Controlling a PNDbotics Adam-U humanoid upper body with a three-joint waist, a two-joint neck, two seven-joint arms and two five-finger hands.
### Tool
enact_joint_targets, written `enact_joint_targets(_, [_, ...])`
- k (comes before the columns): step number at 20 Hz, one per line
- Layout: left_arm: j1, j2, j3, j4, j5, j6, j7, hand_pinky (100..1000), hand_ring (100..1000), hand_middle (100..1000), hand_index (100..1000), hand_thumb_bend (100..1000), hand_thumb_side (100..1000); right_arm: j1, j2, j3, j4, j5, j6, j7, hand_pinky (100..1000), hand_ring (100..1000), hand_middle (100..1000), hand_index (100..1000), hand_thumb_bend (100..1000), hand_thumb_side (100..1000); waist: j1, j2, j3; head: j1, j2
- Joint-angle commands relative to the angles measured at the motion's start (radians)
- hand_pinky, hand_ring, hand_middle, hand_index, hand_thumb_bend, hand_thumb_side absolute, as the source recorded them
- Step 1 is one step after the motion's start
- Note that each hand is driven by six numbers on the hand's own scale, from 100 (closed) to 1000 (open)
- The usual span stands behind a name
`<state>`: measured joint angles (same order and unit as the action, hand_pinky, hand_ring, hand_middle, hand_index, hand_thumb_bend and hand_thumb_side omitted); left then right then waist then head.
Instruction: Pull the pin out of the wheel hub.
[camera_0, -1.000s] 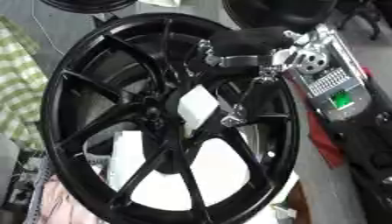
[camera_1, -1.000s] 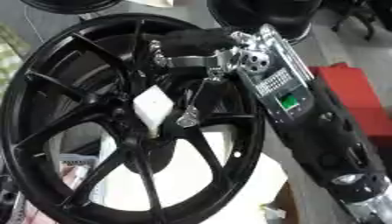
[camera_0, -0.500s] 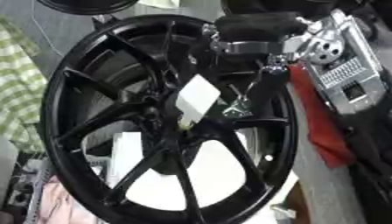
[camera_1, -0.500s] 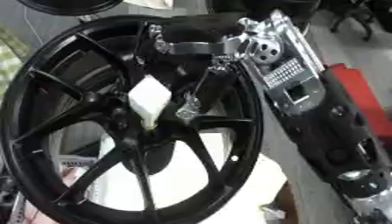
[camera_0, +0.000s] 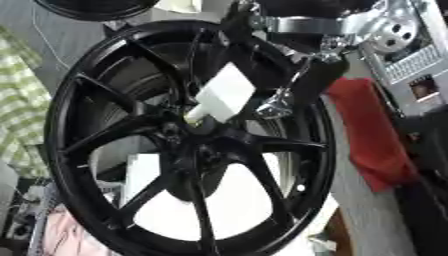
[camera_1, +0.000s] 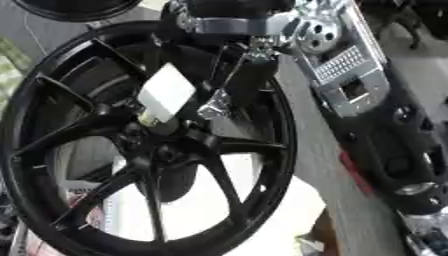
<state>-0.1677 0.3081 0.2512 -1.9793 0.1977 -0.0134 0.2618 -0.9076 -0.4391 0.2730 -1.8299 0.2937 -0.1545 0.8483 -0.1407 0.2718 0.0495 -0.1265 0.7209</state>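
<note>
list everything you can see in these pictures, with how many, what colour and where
wheel: one, black, spoked, fills the middle and left of the view
pin: one, white block with a pale stem, held by the right hand above the hub at the wheel's centre
second wheel: one, black, only its rim shows at the top left edge
red cloth: one, right of the wheel on the grey surface
checked cloth: one, green and white, at the left edge
white sheet: one, behind the lower spokes
right arm: one, black and silver, comes down the right side
right hand: one, black with silver parts, over the wheel's upper spokes holding the pin
</note>
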Motion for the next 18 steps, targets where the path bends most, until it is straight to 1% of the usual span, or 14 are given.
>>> enact_joint_targets(1, [-0.006, 0.010, 0.009, -0.021, 0.004, 0.000, 0.003, 815, 581, 550, 715, 100, 708, -0.029, -0.040, -0.044, 0.014, -0.052, 0.040, -0.008, 772, 660, 325, 463, 351, 100, 0.011, -0.026, 0.000, -0.018, -0.023])
enact_joint_targets(3, [-0.005, 0.011, 0.010, -0.021, 0.004, -0.001, 0.004, 816, 580, 549, 715, 100, 707, -0.038, -0.057, -0.072, 0.033, -0.083, 0.067, -0.017, 782, 661, 319, 457, 337, 100, 0.012, -0.027, 0.000, -0.027, -0.029])
enact_joint_targets(6, [-0.004, 0.012, 0.012, -0.021, 0.004, -0.002, 0.006, 816, 580, 549, 715, 100, 707, -0.054, -0.127, -0.143, 0.062, -0.265, 0.138, -0.027, 791, 663, 316, 453, 320, 100, 0.012, -0.028, -0.002, -0.029, -0.039])
enact_joint_targets(7, [-0.004, 0.012, 0.012, -0.021, 0.004, -0.002, 0.006, 816, 580, 549, 715, 100, 707, -0.056, -0.151, -0.166, 0.067, -0.312, 0.161, -0.032, 793, 663, 315, 452, 318, 100, 0.013, -0.028, -0.003, -0.029, -0.041])
enact_joint_targets(9, [-0.003, 0.013, 0.013, -0.021, 0.003, -0.003, 0.007, 816, 580, 549, 715, 100, 706, -0.054, -0.203, -0.206, 0.076, -0.383, 0.198, -0.048, 794, 663, 314, 451, 314, 100, 0.013, -0.029, -0.006, -0.028, -0.043])
enact_joint_targets(11, [0.000, 0.014, 0.015, -0.021, 0.002, -0.004, 0.010, 816, 580, 549, 715, 100, 706, -0.037, -0.264, -0.246, 0.086, -0.428, 0.220, -0.078, 795, 663, 312, 449, 312, 100, 0.014, -0.029, -0.012, -0.024, -0.044])
enact_joint_targets(13, [0.002, 0.015, 0.017, -0.021, 0.001, -0.005, 0.012, 816, 580, 549, 715, 100, 705, -0.007, -0.331, -0.286, 0.098, -0.461, 0.231, -0.118, 793, 663, 312, 450, 314, 100, 0.016, -0.030, -0.019, -0.017, -0.043])
enact_joint_targets(15, [0.004, 0.016, 0.019, -0.021, -0.001, -0.006, 0.014, 816, 580, 549, 715, 100, 704, 0.044, -0.410, -0.329, 0.106, -0.483, 0.230, -0.166, 790, 664, 313, 451, 318, 100, 0.017, -0.029, -0.025, -0.009, -0.042])
enact_joint_targets(18, [0.007, 0.016, 0.024, -0.021, -0.005, -0.009, 0.019, 816, 579, 548, 715, 100, 703, 0.159, -0.536, -0.412, 0.122, -0.516, 0.219, -0.263, 789, 664, 314, 452, 323, 100, 0.022, -0.025, -0.036, 0.009, -0.043])
